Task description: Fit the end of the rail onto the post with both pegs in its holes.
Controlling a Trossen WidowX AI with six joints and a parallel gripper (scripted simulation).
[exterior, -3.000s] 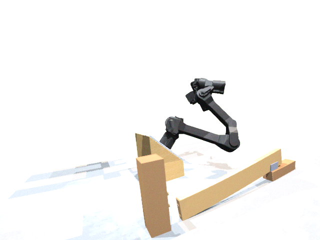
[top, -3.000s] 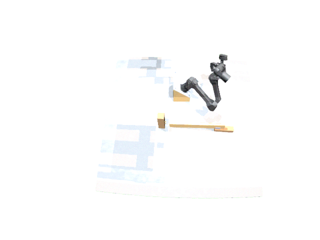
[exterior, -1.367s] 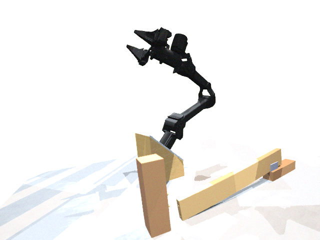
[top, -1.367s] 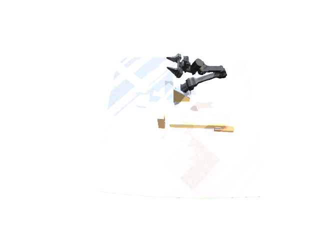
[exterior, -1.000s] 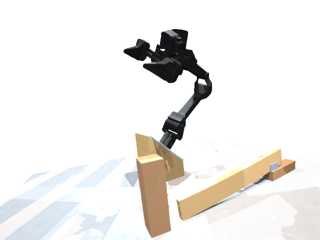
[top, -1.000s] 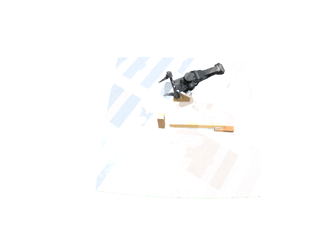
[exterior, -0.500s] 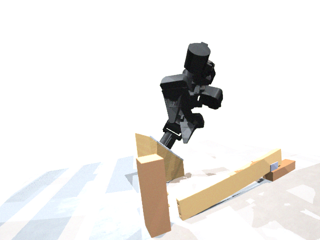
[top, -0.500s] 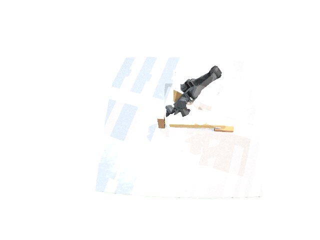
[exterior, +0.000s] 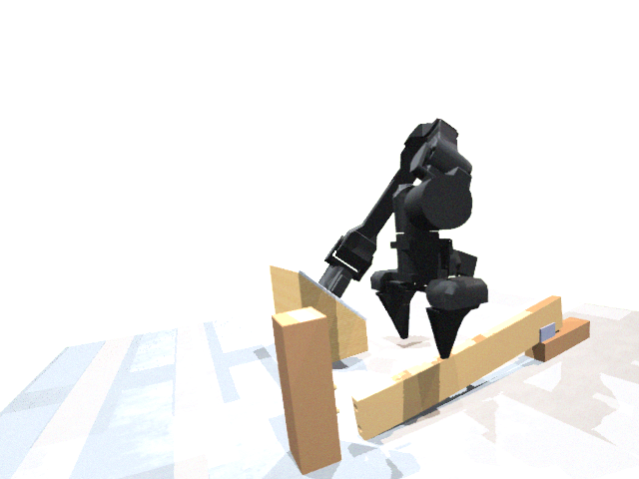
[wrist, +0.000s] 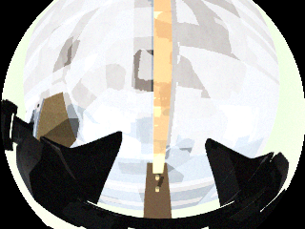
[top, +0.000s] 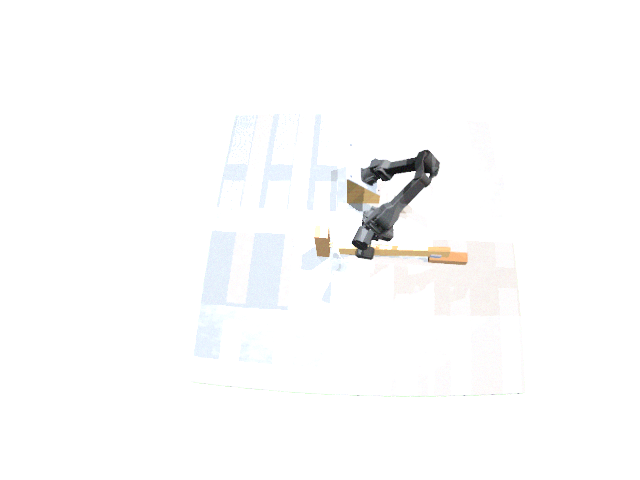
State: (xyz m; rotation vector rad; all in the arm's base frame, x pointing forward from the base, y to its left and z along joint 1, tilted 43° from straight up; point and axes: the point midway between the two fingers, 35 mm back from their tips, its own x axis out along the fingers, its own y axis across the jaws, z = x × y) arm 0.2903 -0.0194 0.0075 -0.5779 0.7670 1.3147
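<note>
Nothing fitted yet: the long pale wooden bed rail (exterior: 459, 355) slopes from the low brown footboard block (exterior: 562, 338) to the table, its end apparently just short of the short upright wooden post (exterior: 306, 386). My dark gripper (exterior: 422, 334) straddles it, spread wide and empty. Gripping, lifting and seating remain.

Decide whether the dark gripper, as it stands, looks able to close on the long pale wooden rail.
Probably yes. The dark gripper hangs with its jaws wide apart, one on each side of the long pale wooden rail, holding nothing. Nothing stands between the jaws and the rail's sides; the tall wooden post is well clear.
</note>
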